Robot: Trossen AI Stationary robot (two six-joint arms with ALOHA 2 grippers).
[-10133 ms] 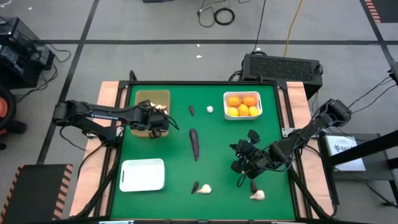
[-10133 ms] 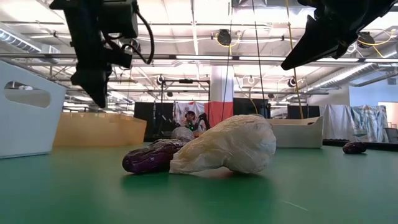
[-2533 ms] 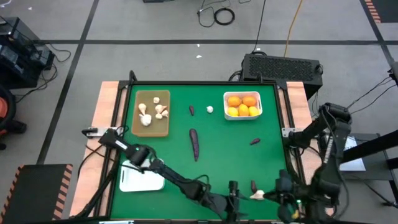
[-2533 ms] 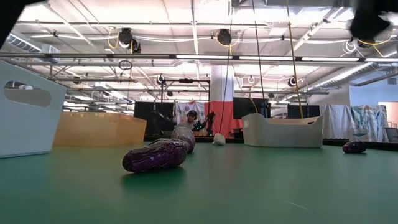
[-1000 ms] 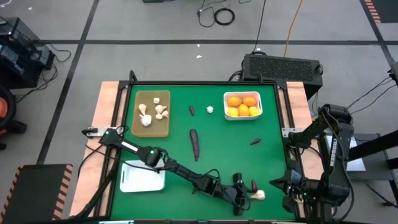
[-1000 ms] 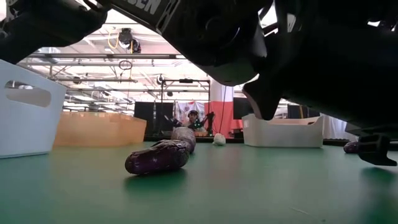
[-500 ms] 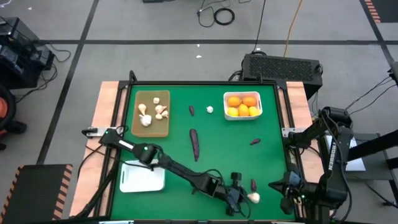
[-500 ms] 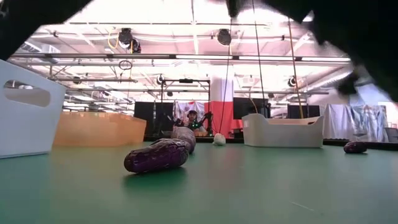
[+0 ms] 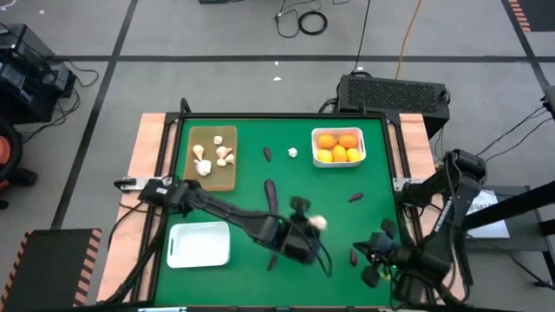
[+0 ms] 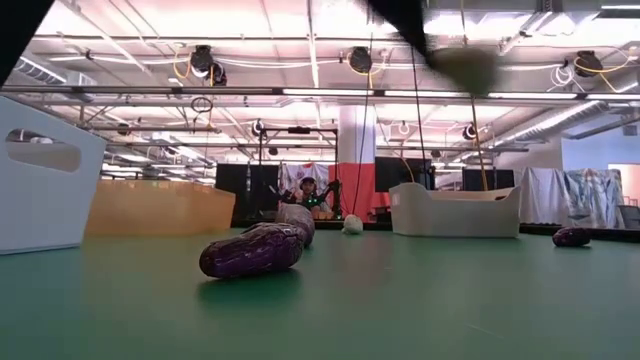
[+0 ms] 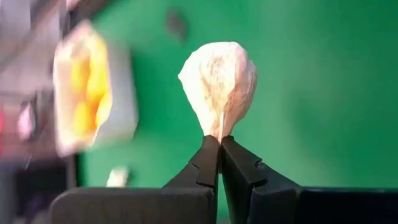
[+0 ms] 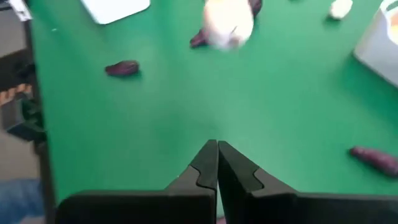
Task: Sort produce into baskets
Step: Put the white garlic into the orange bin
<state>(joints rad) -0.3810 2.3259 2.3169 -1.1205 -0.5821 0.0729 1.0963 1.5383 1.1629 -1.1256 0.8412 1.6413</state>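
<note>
My left gripper [image 9: 310, 221] hovers over the middle of the green table, shut on a cream-white garlic bulb [image 11: 219, 81]. In the high view the bulb [image 9: 319, 223] shows just past the fingertips. My right gripper [image 12: 217, 152] is shut and empty, above the table's near right part [image 9: 373, 260]. The tan tray [image 9: 212, 156] at the far left holds several garlic bulbs. A white basket [image 9: 338, 146] at the far right holds oranges. A second white tray [image 9: 199, 243] lies near left. A long eggplant [image 9: 270, 192] lies mid-table, partly under my left arm. My left gripper pinches the bulb's tapered stem tip [image 11: 216, 132] between its two fingertips. The arm reaches in from the table's left, and the round body sticks out beyond the fingers. The bulb is lifted clear of the table.
Loose pieces lie on the green: a small eggplant [image 9: 267, 153] and a garlic bulb [image 9: 293, 152] at the far middle, and small eggplants at the right [image 9: 355, 197], the near right [image 9: 354, 256] and the near middle [image 10: 250, 250]. My left arm crosses the table diagonally.
My left gripper has shut on the garlic bulb near the table's near right edge. It has lifted the bulb clear and carried it up, toward the far edge and to the left. My right gripper has shifted a little to the right.
</note>
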